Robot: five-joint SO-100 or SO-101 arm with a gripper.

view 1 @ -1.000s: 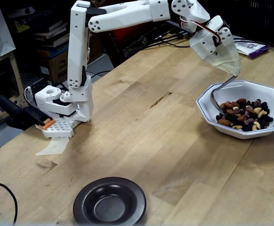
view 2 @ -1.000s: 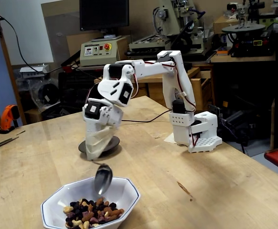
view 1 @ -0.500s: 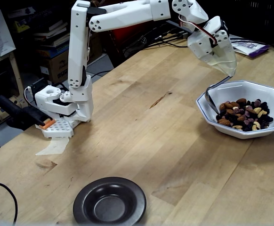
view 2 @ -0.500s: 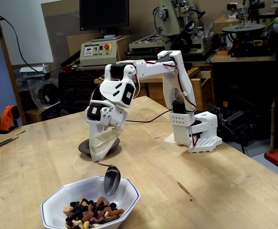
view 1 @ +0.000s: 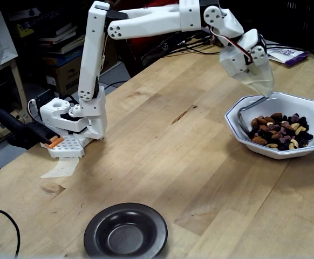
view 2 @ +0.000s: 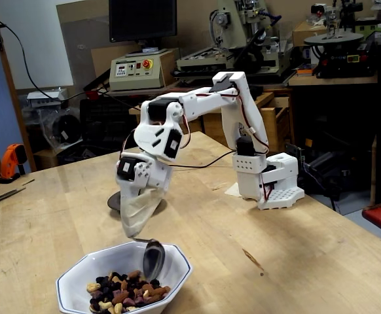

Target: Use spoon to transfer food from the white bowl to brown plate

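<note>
The spoon (view 2: 154,258) hangs bowl-down inside the white bowl (view 2: 79,280), its tip at the near-left edge of the food (view 1: 278,131) as one fixed view has it, handle rising to the gripper (view 1: 262,93), whose translucent jaws are clamped on the handle's top. The white bowl sits at the desk's (view 1: 162,151) right side in that view; the brown plate (view 1: 125,232) lies well apart at the near edge, empty.
</note>
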